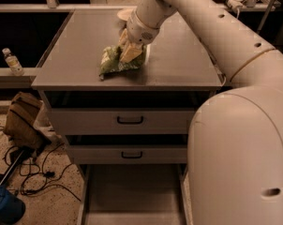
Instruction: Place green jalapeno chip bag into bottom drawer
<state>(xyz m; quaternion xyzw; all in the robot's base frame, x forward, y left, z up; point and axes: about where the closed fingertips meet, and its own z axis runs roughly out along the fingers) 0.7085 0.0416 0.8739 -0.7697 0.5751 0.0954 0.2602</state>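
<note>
With the gripper [129,54] clamped on the green jalapeno chip bag [112,63] atop the cabinet top [71,55], lift clear of the front edge before descending to the bottom drawer [132,191], open far below.

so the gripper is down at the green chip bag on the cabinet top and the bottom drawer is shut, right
No, the bottom drawer is pulled open, as the camera view shows. The rest holds: the gripper is at the green jalapeno chip bag on the cabinet top.

Workshop, metal drawer cabinet [85,122], floor cables [37,175], claw [130,51] over cabinet
</note>
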